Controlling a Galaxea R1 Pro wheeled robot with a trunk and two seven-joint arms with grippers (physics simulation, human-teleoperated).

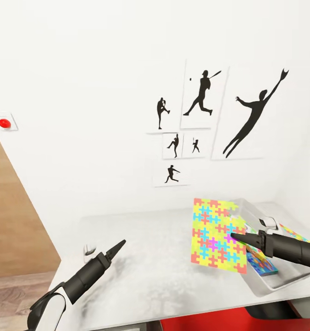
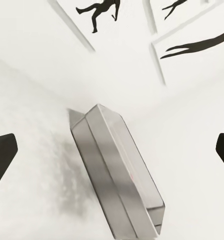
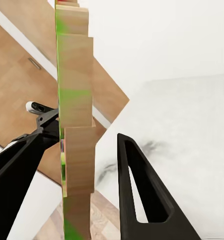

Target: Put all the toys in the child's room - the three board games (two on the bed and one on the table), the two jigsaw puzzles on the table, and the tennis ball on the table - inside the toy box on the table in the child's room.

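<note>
Right gripper (image 1: 234, 237) clamped on the jigsaw puzzle (image 1: 218, 235), held upright at lower right of the head view just left of the toy box (image 1: 284, 280) on the desk (image 1: 155, 262); left gripper (image 1: 119, 245) open, idle; best tilted flat over the bin before release.

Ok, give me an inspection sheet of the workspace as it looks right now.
Surface: pale grey table, mostly bare.
Job's things: one jigsaw puzzle held upright in the air beside the toy box; a blue board game lies inside the box and another puzzle on the table behind it.
Clutter: nothing seen.
Grippers: right gripper shut on the raised puzzle; left gripper over the table, jaws wide in its wrist view, empty.
Cables: nothing seen.
Surroundings: white wall, black sports silhouette pictures, red chair below the table edge.
</note>
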